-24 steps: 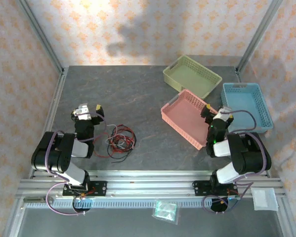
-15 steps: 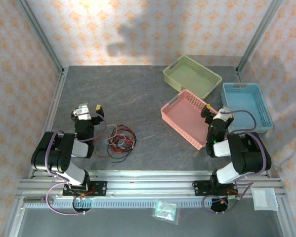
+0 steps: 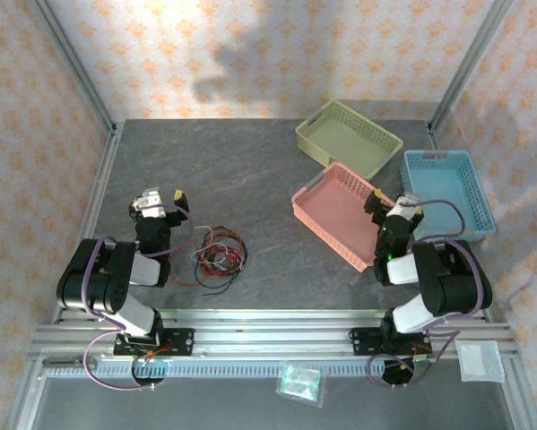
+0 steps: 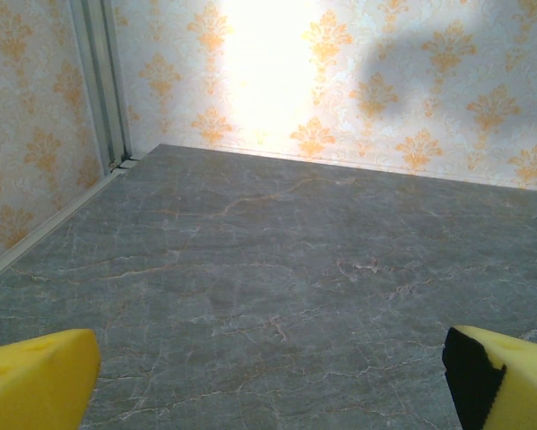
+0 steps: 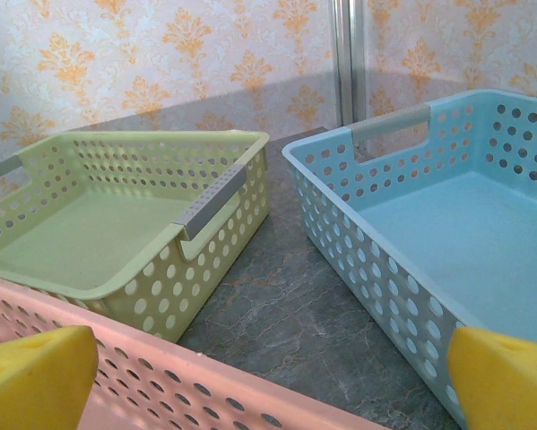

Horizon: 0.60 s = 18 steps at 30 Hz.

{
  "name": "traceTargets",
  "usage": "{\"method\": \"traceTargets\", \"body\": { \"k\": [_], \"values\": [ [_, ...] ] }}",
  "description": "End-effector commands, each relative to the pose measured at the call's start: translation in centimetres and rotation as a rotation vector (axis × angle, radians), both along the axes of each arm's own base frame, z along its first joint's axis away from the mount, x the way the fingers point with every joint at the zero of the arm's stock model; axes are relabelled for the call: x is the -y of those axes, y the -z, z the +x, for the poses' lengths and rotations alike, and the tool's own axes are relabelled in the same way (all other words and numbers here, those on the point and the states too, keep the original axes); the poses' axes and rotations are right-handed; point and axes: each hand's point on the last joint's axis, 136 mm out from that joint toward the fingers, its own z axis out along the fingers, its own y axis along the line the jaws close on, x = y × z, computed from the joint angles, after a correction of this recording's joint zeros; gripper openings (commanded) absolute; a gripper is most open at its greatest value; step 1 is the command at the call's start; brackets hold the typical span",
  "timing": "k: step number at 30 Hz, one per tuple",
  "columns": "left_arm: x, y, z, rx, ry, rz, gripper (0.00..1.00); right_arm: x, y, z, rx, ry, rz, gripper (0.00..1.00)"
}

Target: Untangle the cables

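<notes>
The cables [image 3: 218,254] lie tangled, black and red, on the table.

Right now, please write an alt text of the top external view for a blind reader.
Black and red cables lie tangled on a grey table, right of the open left gripper. The open right gripper hangs beside a pink basket; a green basket and a blue basket stand nearby.
</notes>
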Motion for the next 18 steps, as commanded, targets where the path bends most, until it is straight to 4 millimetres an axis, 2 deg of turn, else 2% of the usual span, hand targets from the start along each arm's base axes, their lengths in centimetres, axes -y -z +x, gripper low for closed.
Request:
{"method": "traceTargets", "body": {
  "k": [1,4,10,14,16,18],
  "values": [
    [-0.1,-0.4,-0.1,0.013,-0.001,0.008,1.0,-0.1,0.1,-0.1,0.003,-0.004,0.008,1.0],
    [0.6,-1.9,-0.9,0.045,0.019,0.028,1.0,-0.4,-0.3,-0.1,0.004,-0.02,0.004,1.0],
    [2.4,-5.1,-2.2,0.065,0.053,0.032,1.0,-0.7,-2.5,-0.4,-0.003,-0.033,0.017,1.0],
    [3.0,-6.8,-1.9,0.043,0.062,-0.107,1.0,-0.6,-3.9,-0.7,-0.015,-0.017,0.076,1.0],
    [2.5,-7.0,-1.8,0.019,0.02,-0.201,1.0,0.3,-4.7,-0.7,-0.029,0.046,0.131,1.0],
    [1.7,-6.9,-1.8,-0.042,-0.059,-0.296,1.0,2.6,-4.7,-1.7,-0.054,0.224,0.212,1.0]
  ]
}}
